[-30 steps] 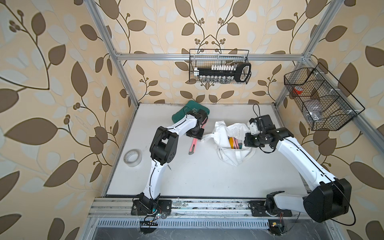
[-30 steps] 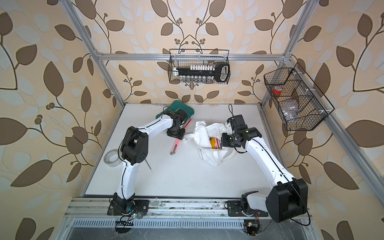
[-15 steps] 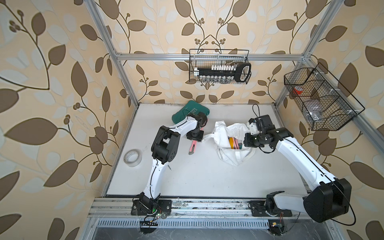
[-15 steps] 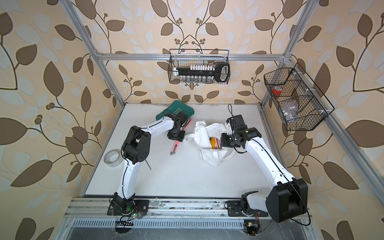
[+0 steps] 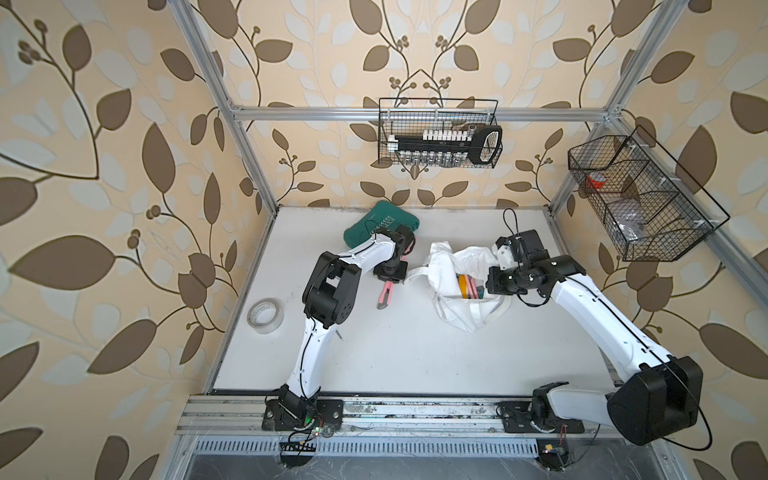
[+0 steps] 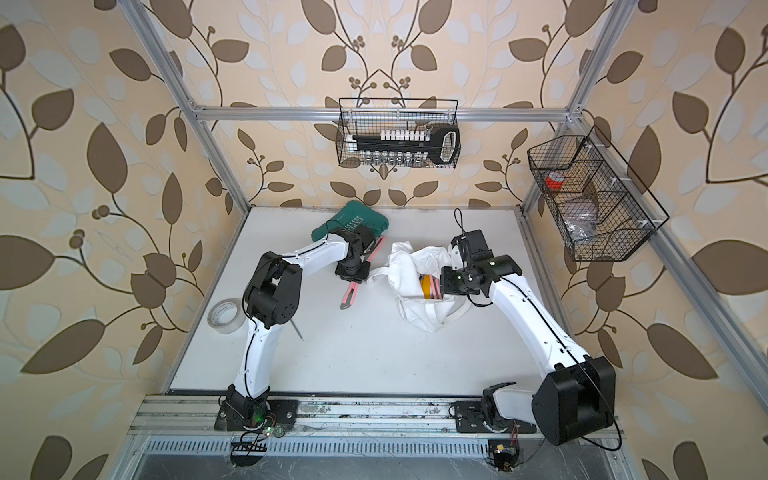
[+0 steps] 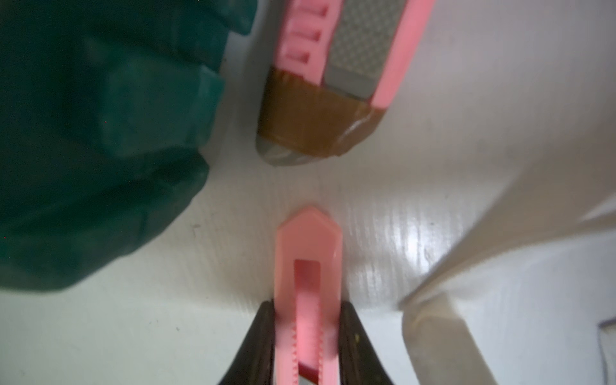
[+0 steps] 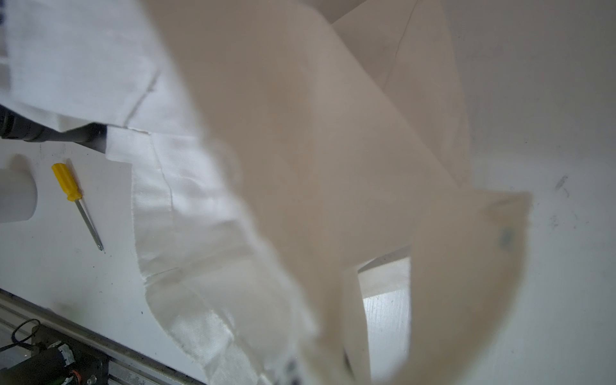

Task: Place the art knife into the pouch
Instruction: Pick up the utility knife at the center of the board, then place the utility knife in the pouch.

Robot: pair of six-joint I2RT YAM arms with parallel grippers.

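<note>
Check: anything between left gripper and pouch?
Nothing. Only bare table separates the left gripper, shut on the pink art knife, from the pouch and its handle, clearest in the left wrist view.

We see the art knife (image 5: 384,294), a slim pink cutter, lying flat. Its far end sits between the black fingers (image 7: 260,336) of the left gripper (image 7: 307,305), which touch both its sides. The pouch (image 5: 451,266), crumpled white cloth, gapes open at the right gripper (image 5: 489,286), and we can see yellow and pink things inside it.
</note>
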